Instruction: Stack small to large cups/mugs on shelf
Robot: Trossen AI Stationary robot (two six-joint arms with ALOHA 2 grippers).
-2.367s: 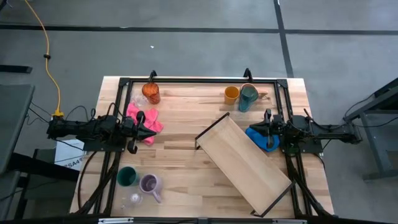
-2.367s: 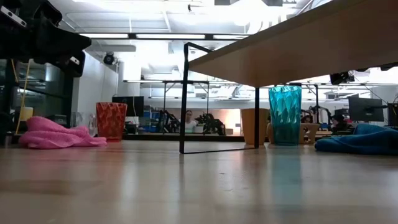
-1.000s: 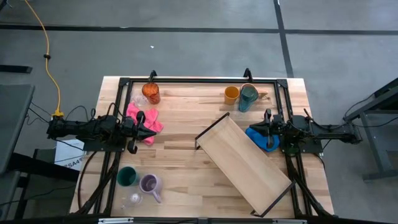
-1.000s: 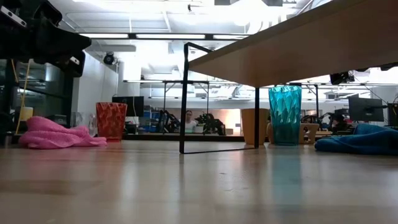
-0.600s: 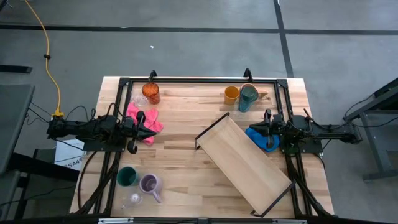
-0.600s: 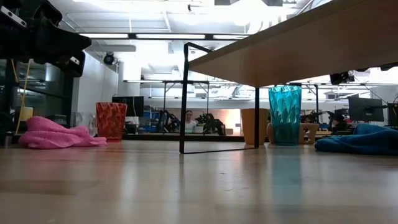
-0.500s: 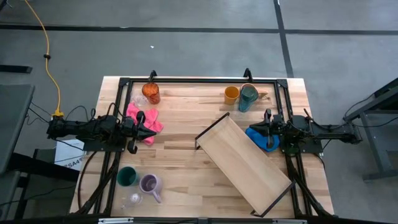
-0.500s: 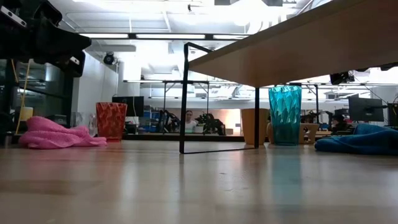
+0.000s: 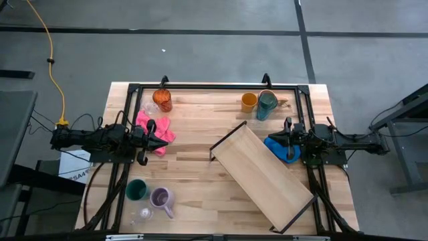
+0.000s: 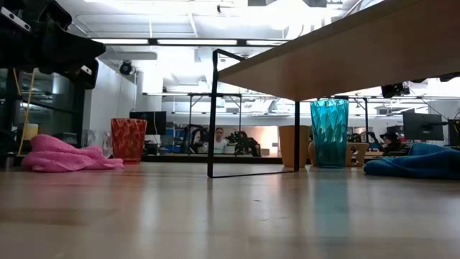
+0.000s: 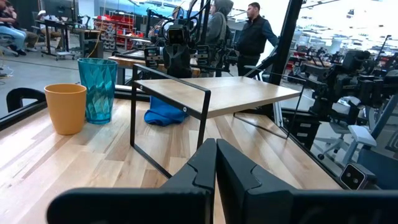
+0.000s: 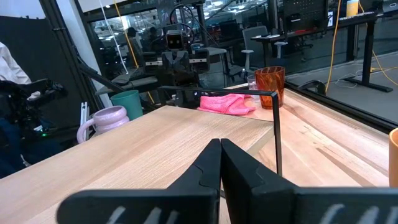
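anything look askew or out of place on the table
The shelf sits diagonally across the table instead of square to its edges. The cups stand upright and nothing looks spilled.

High view looks straight down; low view sits level on the counter [image 10: 230,216]; both share the shelf [image 9: 264,175].

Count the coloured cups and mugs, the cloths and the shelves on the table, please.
Coloured cups and mugs: 6: orange-red cup, yellow mug, teal tumbler, tan mug, green cup, purple mug
Cloths: 2: pink cloth, blue cloth
Shelves: 1: shelf
Total: 9
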